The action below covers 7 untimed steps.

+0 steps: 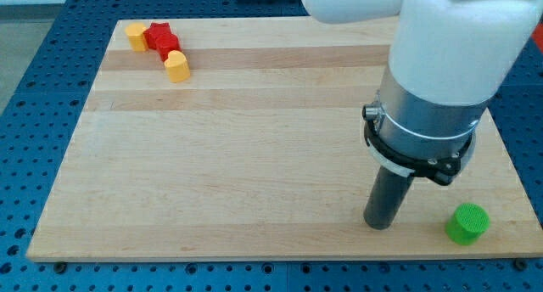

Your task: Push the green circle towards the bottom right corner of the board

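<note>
The green circle [467, 223] lies near the board's bottom right corner, close to the bottom edge. My tip [377, 225] rests on the board to the left of the green circle, with a gap of bare wood between them. The dark rod rises from the tip into the grey and white arm that fills the view's upper right.
A wooden board [237, 156] lies on a blue perforated table. At the board's top left stand a yellow block [136, 36], a red block [161, 40] and another yellow block [177, 66], close together.
</note>
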Tool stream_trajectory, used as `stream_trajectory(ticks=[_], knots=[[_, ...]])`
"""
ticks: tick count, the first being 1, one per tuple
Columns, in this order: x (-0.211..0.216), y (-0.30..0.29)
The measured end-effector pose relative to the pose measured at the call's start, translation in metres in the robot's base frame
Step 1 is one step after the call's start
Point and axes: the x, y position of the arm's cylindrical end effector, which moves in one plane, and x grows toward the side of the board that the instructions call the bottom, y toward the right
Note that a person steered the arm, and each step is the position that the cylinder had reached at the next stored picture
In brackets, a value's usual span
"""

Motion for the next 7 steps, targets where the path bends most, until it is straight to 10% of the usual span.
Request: stream_trajectory(ticks=[7], knots=[[0.033,0.059]])
